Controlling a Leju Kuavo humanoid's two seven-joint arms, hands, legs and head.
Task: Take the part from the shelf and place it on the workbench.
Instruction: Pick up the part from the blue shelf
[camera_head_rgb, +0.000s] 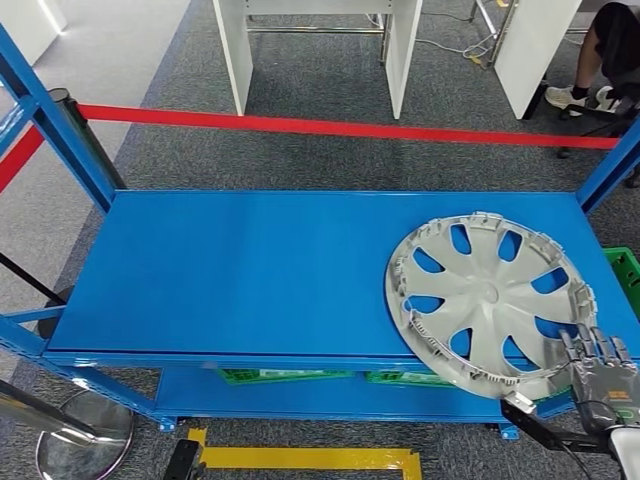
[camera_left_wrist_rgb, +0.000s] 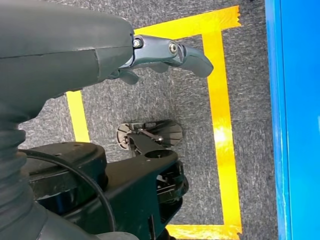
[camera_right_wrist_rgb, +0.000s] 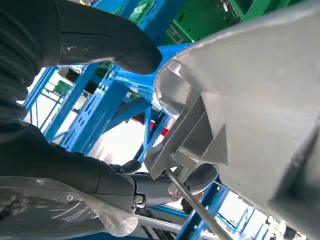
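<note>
One part, grey wheel cover (camera_head_rgb: 489, 298), lies at right end of blue shelf (camera_head_rgb: 249, 270), near rim overhanging. Rim is not yet gripped by right hand (camera_head_rgb: 600, 368) (grasp step, judged). Left hand (camera_left_wrist_rgb: 166, 52) hangs slack, nothing held. Next: grip rim, lift clear, carry to workbench.

Matt grey plastic hubcap (camera_head_rgb: 489, 297) on smooth, glossy blue painted-metal shelf (camera_head_rgb: 249, 270); rough grey carpet (camera_head_rgb: 317, 90).
</note>
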